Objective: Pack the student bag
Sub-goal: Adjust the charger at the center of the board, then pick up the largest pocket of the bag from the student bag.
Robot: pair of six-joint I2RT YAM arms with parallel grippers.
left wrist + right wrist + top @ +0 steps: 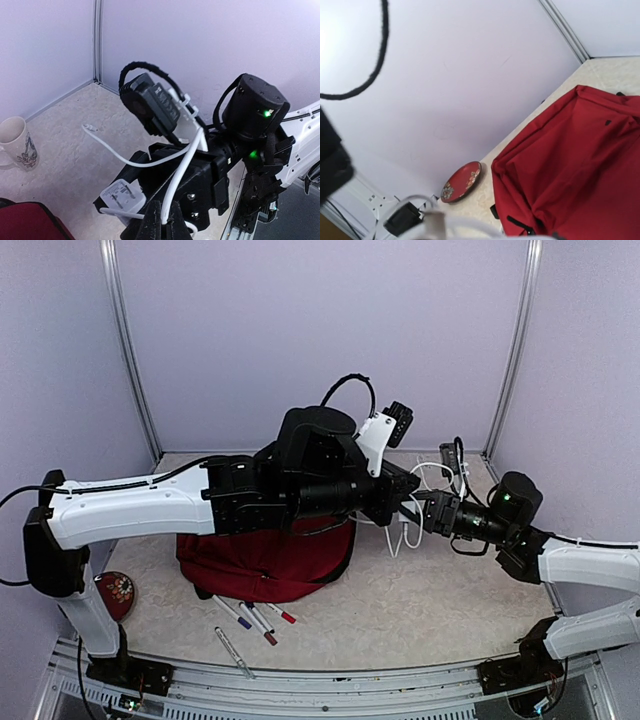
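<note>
The dark-red student bag lies on the table under my left arm; it also shows in the right wrist view. Both grippers meet in the air to the right of it. My left gripper is shut on a white cable, also seen from above. My right gripper faces it and is shut on the white charger plug, which shows as a white blur at the bottom of the right wrist view. The cable loops hang between the grippers.
Several pens lie in front of the bag. A red flowered plate sits at the near left, also in the right wrist view. A white mug stands by the back wall. Booth walls close in the back and sides.
</note>
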